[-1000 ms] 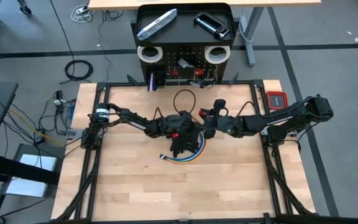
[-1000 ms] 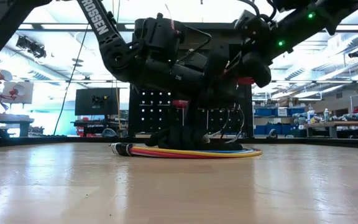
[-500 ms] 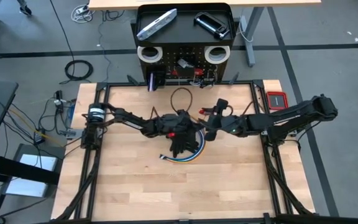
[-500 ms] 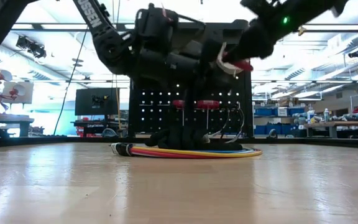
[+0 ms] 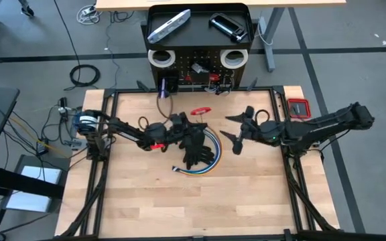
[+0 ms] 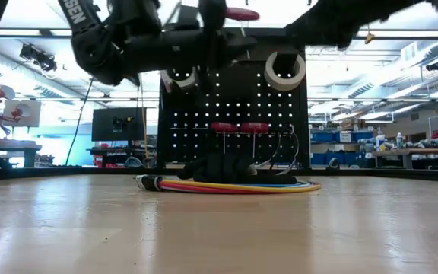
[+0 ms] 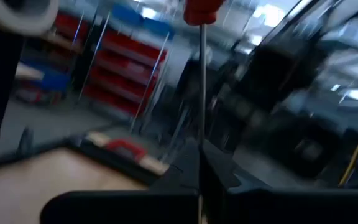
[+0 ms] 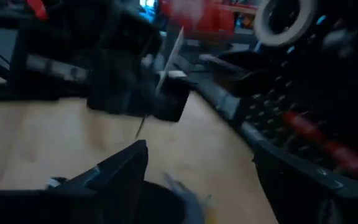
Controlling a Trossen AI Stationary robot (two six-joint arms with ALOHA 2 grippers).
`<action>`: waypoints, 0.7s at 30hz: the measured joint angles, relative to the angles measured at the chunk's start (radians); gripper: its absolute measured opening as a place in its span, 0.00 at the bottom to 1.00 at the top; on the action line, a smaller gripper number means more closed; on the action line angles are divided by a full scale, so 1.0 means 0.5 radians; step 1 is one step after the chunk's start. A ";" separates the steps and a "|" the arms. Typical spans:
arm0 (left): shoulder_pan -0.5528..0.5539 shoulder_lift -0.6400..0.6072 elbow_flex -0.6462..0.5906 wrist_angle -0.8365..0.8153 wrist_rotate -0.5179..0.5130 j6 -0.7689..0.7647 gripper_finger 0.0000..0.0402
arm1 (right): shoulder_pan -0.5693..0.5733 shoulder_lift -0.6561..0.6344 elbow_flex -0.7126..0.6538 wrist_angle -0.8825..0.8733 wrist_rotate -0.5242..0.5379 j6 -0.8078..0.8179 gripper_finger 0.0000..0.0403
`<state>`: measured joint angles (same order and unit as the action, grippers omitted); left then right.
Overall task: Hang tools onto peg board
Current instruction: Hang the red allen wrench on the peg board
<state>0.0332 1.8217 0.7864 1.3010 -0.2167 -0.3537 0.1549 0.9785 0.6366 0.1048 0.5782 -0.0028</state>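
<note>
Clenching the red-handled steel screwdriver (image 5: pixel 200 111), left gripper (image 5: pixel 191 121) lifted clear — right gripper (image 5: pixel 236 134) just released, withdrawn; retaking it next.

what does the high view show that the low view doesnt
Only the high view: the peg board's tray top with the silver-grey flat bar and black clamp.

Only the low view: the board's hole grid face-on.

Both: two white tape rolls, the coloured cable coil, and the left gripper shut on the red-handled tool.
</note>
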 joint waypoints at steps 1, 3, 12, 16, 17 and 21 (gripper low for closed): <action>-0.003 -0.001 -0.029 0.096 -0.007 0.015 0.00 | -0.009 0.027 -0.055 0.102 -0.045 0.052 0.74; -0.003 -0.001 -0.064 0.200 -0.028 0.020 0.00 | -0.028 0.121 -0.161 0.394 -0.164 0.170 0.71; -0.006 0.002 -0.096 0.237 -0.371 0.005 0.00 | -0.042 0.828 -0.103 1.169 -0.046 0.132 0.52; -0.009 0.002 -0.087 0.230 -0.493 -0.013 0.00 | -0.041 1.075 0.140 1.121 0.169 -0.124 0.46; -0.010 0.002 -0.087 0.226 -0.523 -0.026 0.00 | -0.041 1.122 0.199 1.086 0.247 -0.161 0.45; -0.016 0.002 -0.086 0.227 -0.576 -0.048 0.00 | -0.051 1.247 0.389 0.938 0.532 -0.214 0.40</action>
<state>0.0251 1.8225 0.7433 1.4147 -0.5045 -0.3775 0.1294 1.6018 0.8309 0.5736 0.8441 -0.1096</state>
